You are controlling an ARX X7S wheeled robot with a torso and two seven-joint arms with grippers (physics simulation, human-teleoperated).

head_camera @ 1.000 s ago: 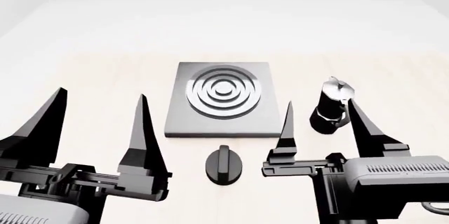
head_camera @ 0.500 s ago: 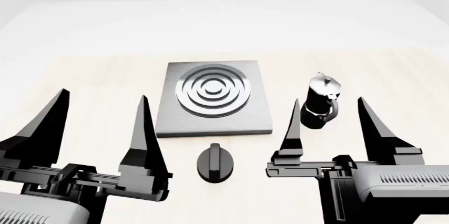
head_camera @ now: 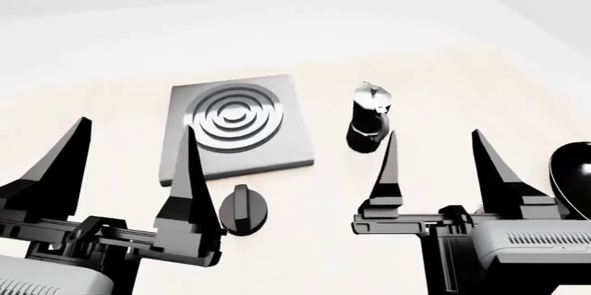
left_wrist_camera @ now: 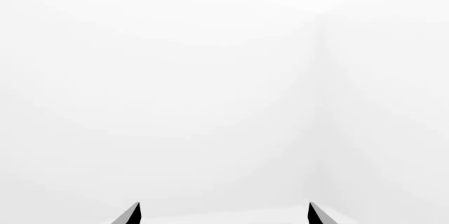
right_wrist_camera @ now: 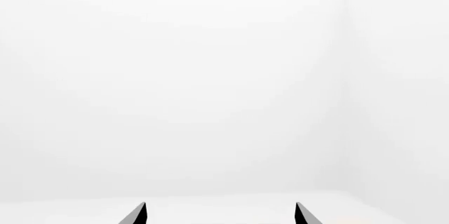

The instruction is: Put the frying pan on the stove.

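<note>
Frying pan (head_camera: 574, 170) sits at far right edge of head view, only partly in frame, just beside right gripper (head_camera: 434, 153). Stove (head_camera: 234, 127) lies left of centre on table (head_camera: 434, 80); moka pot (head_camera: 367, 126) stands between stove & pan, knob (head_camera: 243, 210) near stove's front edge. Left gripper (head_camera: 129, 153) & right both spread wide, holding nothing, above table's near side.

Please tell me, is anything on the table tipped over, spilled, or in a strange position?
Nothing stands out. The stove lies flat and bare, the moka pot stands upright beside it, and the knob sits in front. The pan shows only partly at the right edge, so its state is unclear.
</note>
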